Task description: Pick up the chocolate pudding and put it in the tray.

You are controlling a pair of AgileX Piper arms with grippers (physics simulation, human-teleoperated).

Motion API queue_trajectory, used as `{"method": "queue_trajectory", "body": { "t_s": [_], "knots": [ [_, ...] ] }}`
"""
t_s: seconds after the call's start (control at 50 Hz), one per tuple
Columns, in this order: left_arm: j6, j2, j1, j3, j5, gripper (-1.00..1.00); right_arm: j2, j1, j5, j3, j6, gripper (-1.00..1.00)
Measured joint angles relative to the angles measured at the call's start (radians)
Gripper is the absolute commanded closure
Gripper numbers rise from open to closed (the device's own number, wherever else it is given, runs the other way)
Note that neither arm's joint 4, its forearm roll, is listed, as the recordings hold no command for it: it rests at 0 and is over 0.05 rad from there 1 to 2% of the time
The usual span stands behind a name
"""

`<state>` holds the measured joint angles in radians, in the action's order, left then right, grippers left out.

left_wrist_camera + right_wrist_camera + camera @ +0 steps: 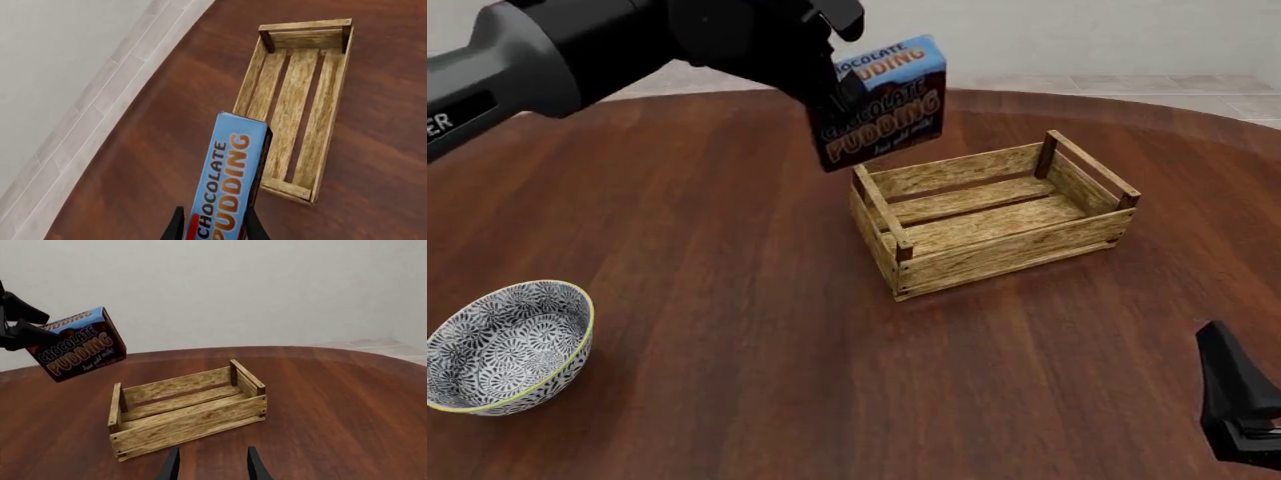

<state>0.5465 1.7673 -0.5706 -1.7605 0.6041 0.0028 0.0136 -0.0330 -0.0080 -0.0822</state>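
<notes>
My left gripper is shut on the chocolate pudding, a small carton with a blue top and a brown front, held in the air near the tray's left end. In the left wrist view the chocolate pudding sits between the fingers, with the tray below and beyond it. The tray is a light wooden slatted crate on the table with nothing inside. From the right wrist view I see the chocolate pudding hanging to the left of the tray. My right gripper is open, low at the near right.
A round black-and-white patterned bowl stands at the near left of the brown round table. The right arm's black body sits at the near right corner. Pale floor and wall lie beyond the table's far edge.
</notes>
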Motion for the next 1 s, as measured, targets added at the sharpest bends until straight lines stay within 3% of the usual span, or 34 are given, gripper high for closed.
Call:
{"method": "queue_trajectory", "body": {
  "t_s": [0.24, 0.66, 1.0],
  "knots": [
    [-0.023, 0.054, -0.044, -0.081, 0.014, 1.0, -0.002, -0.002, 0.001, -0.003, 0.0, -1.0],
    [-0.082, 0.12, -0.121, -0.115, -0.042, 1.0, -0.002, -0.003, -0.007, -0.003, -0.009, -1.0],
    [-0.088, 0.194, -0.151, -0.198, -0.042, 1.0, -0.002, -0.002, -0.014, -0.002, -0.018, -1.0]
  ]
}}
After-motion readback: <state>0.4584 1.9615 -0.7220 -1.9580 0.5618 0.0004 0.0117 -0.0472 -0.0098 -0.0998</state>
